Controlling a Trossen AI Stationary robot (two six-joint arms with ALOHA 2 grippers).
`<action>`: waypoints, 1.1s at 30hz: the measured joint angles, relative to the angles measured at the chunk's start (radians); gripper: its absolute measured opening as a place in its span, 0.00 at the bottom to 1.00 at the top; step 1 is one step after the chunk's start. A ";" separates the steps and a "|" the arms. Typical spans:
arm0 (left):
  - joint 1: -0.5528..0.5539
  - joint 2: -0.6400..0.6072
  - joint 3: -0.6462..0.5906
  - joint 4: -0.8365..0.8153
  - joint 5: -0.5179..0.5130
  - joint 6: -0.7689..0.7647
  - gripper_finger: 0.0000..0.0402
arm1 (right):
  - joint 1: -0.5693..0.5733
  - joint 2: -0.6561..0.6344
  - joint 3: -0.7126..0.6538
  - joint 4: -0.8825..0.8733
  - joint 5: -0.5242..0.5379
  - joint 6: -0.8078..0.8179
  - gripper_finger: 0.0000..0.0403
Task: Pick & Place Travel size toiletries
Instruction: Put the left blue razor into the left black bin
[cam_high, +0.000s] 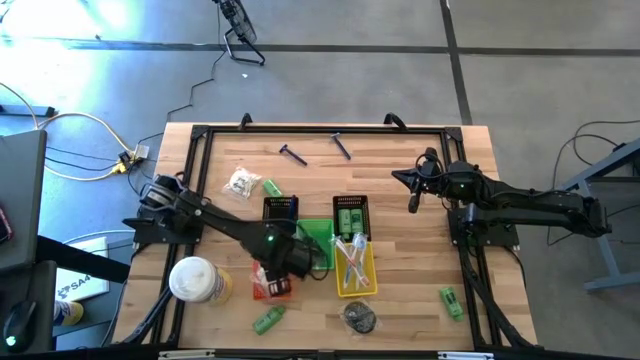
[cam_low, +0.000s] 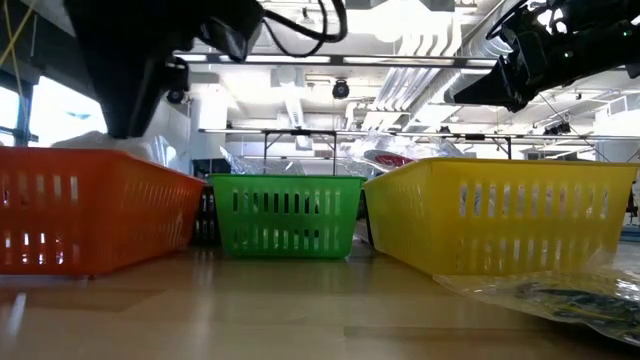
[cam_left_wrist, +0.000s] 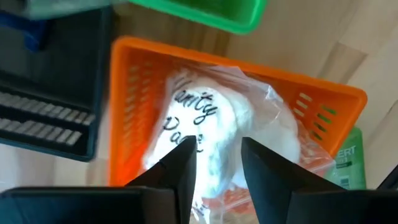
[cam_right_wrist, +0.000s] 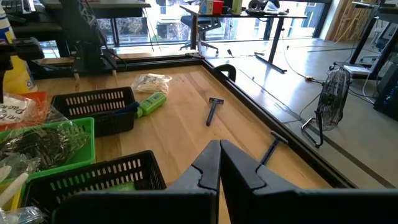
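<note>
The left gripper (cam_left_wrist: 214, 165) hangs just above the orange basket (cam_left_wrist: 124, 112), fingers parted and gripping nothing, with a clear-wrapped white toiletry pack (cam_left_wrist: 211, 134) lying in the basket beneath. The pack looks light, soft and crinkly, probably slippery, so pinch its bulging middle. The right gripper (cam_right_wrist: 219, 163) waits clenched and empty over the table's far right.

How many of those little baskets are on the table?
5. A left black basket and a right black basket mid-table, a green basket between them, a yellow basket in front, an orange basket under the left tool.
</note>
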 joint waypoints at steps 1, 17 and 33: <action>0.006 0.000 0.007 -0.009 -0.004 0.017 0.31 | 0.000 0.000 0.000 0.000 0.000 0.000 0.00; 0.021 0.000 0.075 -0.076 -0.078 0.081 0.31 | 0.000 0.000 0.000 -0.001 0.000 -0.003 0.00; 0.019 0.000 0.075 0.239 -0.355 0.148 0.05 | 0.000 0.000 0.000 -0.002 -0.065 0.000 0.00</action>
